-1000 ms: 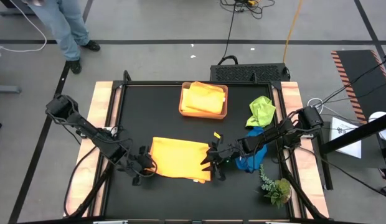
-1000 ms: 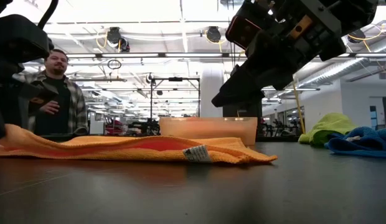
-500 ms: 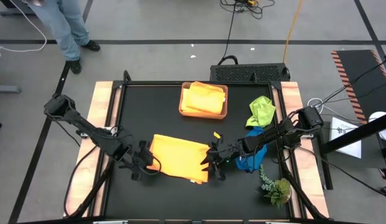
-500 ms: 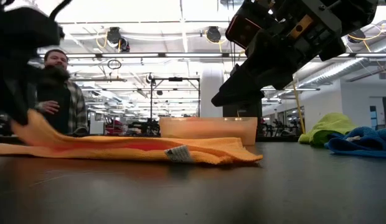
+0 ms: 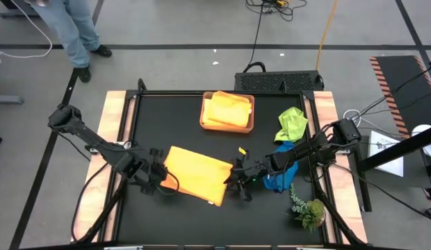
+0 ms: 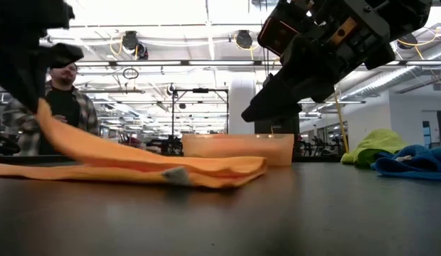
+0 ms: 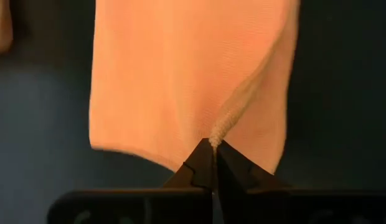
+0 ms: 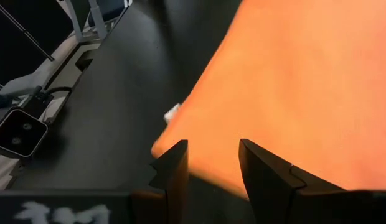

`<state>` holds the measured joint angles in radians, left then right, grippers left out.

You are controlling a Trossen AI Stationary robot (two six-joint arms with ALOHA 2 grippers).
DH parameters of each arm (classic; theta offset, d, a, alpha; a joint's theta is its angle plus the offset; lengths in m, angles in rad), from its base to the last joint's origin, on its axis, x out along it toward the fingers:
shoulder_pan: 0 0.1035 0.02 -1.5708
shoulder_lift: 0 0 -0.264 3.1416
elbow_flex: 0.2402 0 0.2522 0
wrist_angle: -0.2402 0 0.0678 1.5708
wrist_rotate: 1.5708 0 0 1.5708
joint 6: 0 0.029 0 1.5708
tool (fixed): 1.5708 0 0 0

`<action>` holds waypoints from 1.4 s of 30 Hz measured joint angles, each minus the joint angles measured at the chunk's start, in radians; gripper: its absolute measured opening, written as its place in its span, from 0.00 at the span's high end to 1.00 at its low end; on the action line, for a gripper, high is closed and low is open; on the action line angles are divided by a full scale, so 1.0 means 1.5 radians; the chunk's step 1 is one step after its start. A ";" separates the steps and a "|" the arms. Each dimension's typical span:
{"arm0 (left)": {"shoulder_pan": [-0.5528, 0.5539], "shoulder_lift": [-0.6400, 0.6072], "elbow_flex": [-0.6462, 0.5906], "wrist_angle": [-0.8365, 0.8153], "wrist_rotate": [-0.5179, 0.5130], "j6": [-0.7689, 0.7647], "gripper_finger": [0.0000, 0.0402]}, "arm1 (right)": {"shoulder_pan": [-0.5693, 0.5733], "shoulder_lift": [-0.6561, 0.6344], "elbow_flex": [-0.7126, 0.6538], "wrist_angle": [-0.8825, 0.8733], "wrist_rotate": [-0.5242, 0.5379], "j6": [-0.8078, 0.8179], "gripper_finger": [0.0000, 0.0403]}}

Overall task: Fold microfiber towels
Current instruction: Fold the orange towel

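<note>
An orange towel [image 5: 194, 173] lies spread on the near middle of the black table [image 5: 167, 118]. The left gripper [image 5: 160, 179] is at the towel's left edge with its fingers [image 7: 208, 167] pressed together on a fold of the cloth, pinching it. In the low view that edge of the towel [image 6: 121, 163] is lifted off the table and slopes down to the right, where the rest lies flat.

The right gripper [image 5: 238, 182] hangs just over the towel's right edge, its fingers [image 8: 174, 168] spread apart with the orange cloth [image 8: 292, 87] below and beyond them; nothing is held between them. In the low view it hangs above the table [image 6: 277, 99], clear of the towel.

A tan tray [image 5: 228, 126] sits at the far middle of the table and holds a folded yellow towel [image 5: 228, 110]. A green towel [image 5: 292, 123] lies bunched at the far right, and a blue towel [image 5: 279, 179] is crumpled near it, partly under the right arm. A plant sprig [image 5: 307, 207] lies at the near right corner.

Beyond the table a person [image 6: 64, 107] stands in the room; the high view shows a person's legs [image 5: 73, 31] at the far left.
</note>
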<state>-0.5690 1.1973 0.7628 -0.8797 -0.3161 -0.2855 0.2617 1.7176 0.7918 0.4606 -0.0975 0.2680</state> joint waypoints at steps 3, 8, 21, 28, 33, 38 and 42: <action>0.000 0.000 -0.020 0.005 0.001 -0.033 0.99 | 0.000 0.000 0.000 0.000 0.014 0.000 0.66; 0.001 0.000 -0.068 0.070 0.035 -0.072 0.96 | -0.004 0.000 0.000 0.000 0.032 -0.007 0.66; 0.003 -0.005 -0.017 0.062 0.071 -0.101 0.74 | -0.040 0.000 0.000 -0.001 0.032 -0.014 0.66; 0.004 -0.005 0.021 0.039 0.067 -0.090 0.73 | -0.070 0.000 0.000 -0.005 0.033 -0.017 0.66; 0.005 -0.005 -0.007 0.105 -0.013 -0.092 0.73 | -0.083 0.000 0.000 -0.017 0.039 -0.033 0.66; 0.026 -0.004 -0.096 0.332 0.002 -0.044 0.73 | -0.096 0.032 0.000 -0.011 0.067 -0.040 0.66; 0.038 -0.004 -0.182 0.529 0.033 -0.042 0.73 | -0.105 0.071 -0.001 -0.011 0.067 -0.029 0.66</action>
<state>-0.5117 1.1912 0.4892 -0.0860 -0.2670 -0.3478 0.1047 1.8245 0.7906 0.4435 0.0032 0.2241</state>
